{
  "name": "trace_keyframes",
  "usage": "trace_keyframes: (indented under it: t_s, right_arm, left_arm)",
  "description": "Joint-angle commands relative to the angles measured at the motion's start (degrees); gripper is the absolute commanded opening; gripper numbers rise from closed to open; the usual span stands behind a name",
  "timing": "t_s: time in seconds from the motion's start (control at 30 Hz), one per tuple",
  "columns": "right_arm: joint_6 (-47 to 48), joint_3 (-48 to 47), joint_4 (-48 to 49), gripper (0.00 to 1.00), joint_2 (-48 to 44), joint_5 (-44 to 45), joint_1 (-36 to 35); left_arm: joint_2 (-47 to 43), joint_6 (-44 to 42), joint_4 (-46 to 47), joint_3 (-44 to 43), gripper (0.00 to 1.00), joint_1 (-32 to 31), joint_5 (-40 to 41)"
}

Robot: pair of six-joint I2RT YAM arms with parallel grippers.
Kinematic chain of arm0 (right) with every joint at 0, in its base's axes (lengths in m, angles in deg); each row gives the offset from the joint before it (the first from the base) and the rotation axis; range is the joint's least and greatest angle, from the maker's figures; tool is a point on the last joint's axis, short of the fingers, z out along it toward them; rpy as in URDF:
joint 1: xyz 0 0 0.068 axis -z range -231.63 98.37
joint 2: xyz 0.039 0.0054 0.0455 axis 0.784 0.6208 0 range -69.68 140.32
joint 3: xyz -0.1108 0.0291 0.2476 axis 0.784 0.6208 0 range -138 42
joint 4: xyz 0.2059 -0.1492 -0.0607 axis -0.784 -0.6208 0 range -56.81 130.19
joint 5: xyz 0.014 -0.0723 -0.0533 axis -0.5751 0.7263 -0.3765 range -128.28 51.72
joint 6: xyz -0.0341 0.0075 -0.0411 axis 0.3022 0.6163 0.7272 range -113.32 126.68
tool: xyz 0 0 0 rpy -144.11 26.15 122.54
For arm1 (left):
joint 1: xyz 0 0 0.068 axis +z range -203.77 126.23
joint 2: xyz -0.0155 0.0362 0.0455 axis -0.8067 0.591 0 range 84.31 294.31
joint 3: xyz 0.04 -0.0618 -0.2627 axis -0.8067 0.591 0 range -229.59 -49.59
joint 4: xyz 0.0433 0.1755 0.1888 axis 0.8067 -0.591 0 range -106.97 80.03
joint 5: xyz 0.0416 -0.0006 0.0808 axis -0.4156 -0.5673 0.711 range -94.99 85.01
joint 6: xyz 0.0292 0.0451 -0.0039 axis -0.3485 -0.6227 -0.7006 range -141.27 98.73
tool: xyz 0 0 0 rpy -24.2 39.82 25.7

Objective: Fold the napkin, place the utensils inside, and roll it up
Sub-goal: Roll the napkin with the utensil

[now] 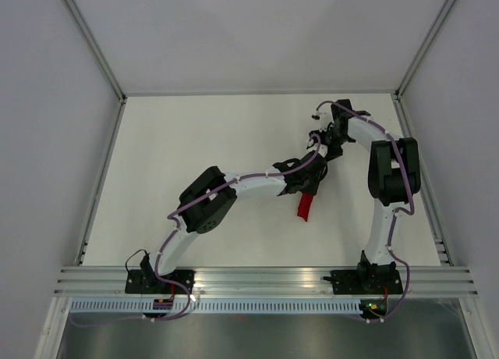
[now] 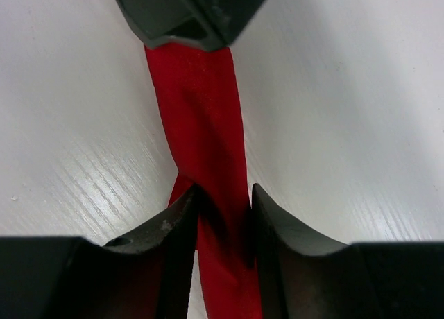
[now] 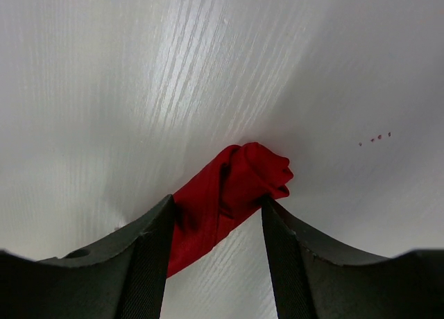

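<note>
On table (image 1: 195, 140), rolled napkin (image 1: 304, 208), left arm (image 1: 249, 183) overlapping

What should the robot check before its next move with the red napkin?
1. The napkin is rolled up: ok, a narrow red roll.
2. The left fingers hold the roll: ok, one on each side, pinching it.
3. The right fingers hold the roll's end: cannot tell, they sit either side of it.
4. The utensils are inside: cannot tell, none show.
5. The roll's end is neat: not ok, it is bunched up.
</note>
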Motion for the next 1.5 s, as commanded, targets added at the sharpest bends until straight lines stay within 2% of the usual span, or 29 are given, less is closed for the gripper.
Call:
trace_keyframes:
  t_s: [0.0, 0.6, 1.47]
  right_arm:
    - [-1.90, -2.85, 2.09, 0.59, 1.72, 5.18, -0.85]
    - [-1.90, -7.07, 2.18, 0.58, 3.13, 8.96, -2.17]
    - [-1.37, -11.55, -1.07, 0.58, 2.78, 7.11, -2.26]
  left_arm:
    - [3.52, 2.16, -7.52, 0.79, 0.43, -0.74, -3.78]
    - [-0.35, 0.84, -7.34, 0.26, 0.48, -0.12, -2.55]
    - [-5.98, -1.18, -3.30, -0.44, 0.54, 0.40, -0.79]
